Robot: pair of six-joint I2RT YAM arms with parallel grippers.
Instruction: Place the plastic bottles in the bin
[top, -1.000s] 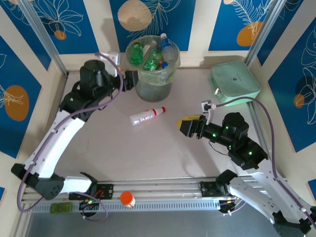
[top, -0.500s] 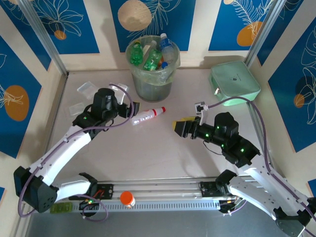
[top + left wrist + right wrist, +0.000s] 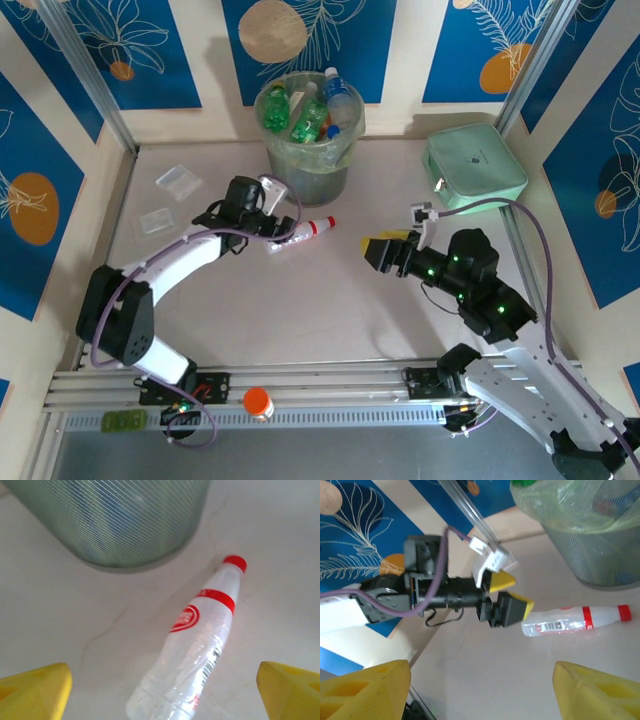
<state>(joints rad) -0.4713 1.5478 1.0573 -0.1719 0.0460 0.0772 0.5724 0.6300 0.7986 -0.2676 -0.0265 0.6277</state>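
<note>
Far left on the pale surface (image 3: 200, 300), two flat clear plastic packets (image 3: 178, 179) lie near the wall, well apart from the work; they are no part of the job.

The left arm reaches across toward the middle. Its left pincer (image 3: 162, 682) stands wide, the yellow pads (image 3: 33, 695) far apart at either side of the wrist view. The base of a clear bottle with a red cap (image 3: 200, 640) lies between them, but neither pad touches it. The spread looks chosen to straddle the bottle's body, so this reads as the approach to a grasp with the closing not yet done.

That bottle lies flat on its side, base toward the left pincer and cap pointing away to the right. It sits just in front of the bin (image 3: 310, 180) without touching it. It is the one bottle on the surface left to collect.

The bin stands upright at the back, lined with a clear bag. It holds green bottles (image 3: 275, 110) and a clear one with a blue cap (image 3: 338, 95). There is still room inside for a bottle dropped there.

Right of centre, the right pincer (image 3: 385, 252) hovers above the surface with its jaws apart and empty. It faces the bottle from well away, apparently waiting clear of the left arm's path.

At the back right sits a mint-green lidded box (image 3: 475, 165), untouched.
</note>
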